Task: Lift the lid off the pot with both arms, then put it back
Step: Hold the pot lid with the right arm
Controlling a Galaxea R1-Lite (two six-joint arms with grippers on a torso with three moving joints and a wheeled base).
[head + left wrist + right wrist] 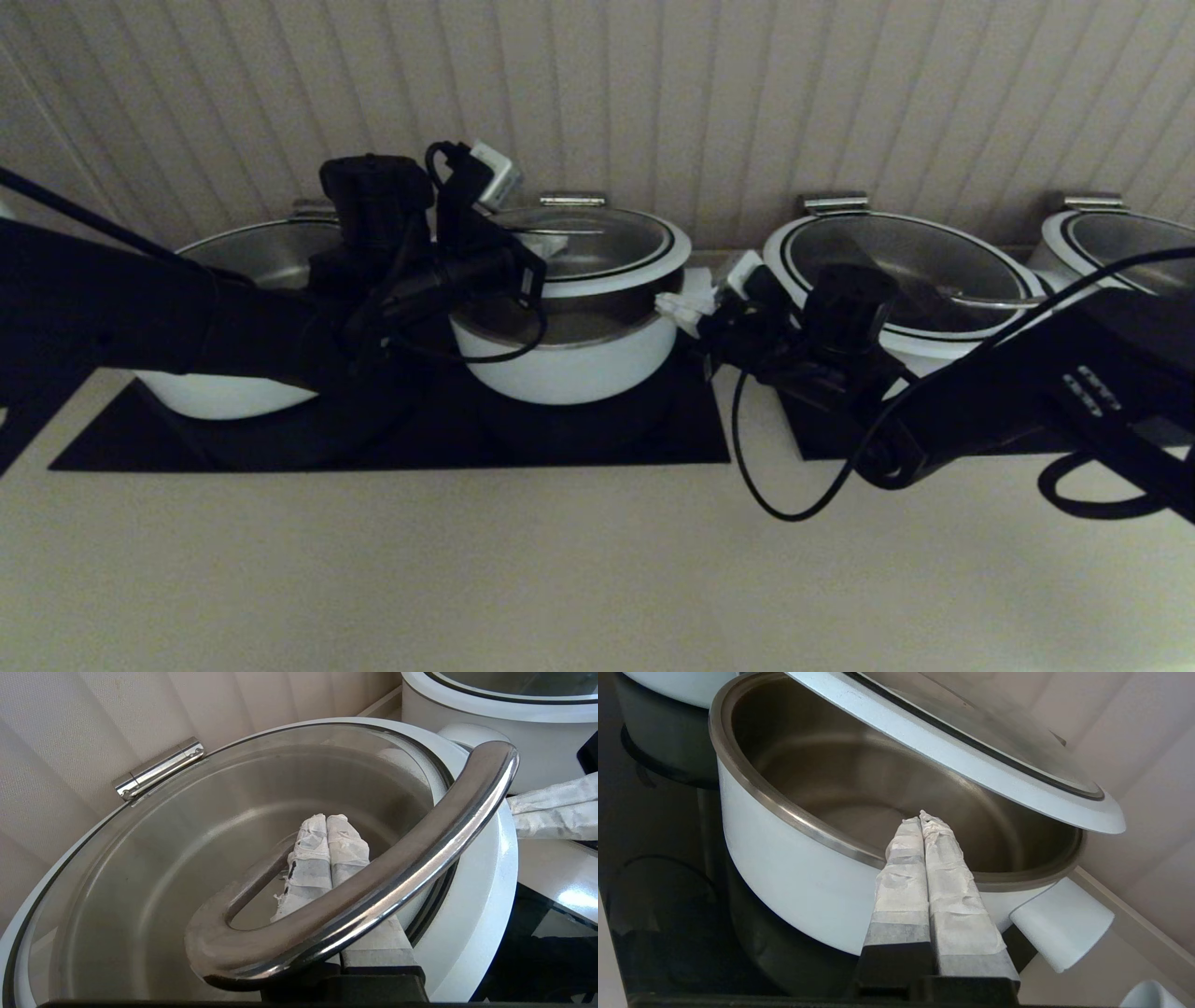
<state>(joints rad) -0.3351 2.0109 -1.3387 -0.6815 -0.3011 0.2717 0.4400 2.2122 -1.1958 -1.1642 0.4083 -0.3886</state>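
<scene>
Lid up on left claw, right claw pressed together empty at pot's right.

Left claw fingers pressed together, hooked under the steel handle, not pinching it; lid tilted above the pot, right edge high. Right claw sits by the stub handle, below the lid rim, so nearer that edge. Wider pots flank on the tabletop; right neighbour crowds that arm.

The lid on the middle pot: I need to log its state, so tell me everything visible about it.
The lid is round glass with a white rim, thin black ring and curved steel handle. It is tilted, raised off the pot at the front. The left gripper, fingers together, is hooked under the handle; the right gripper is shut beside the pot's rim, touching nothing visible.
</scene>
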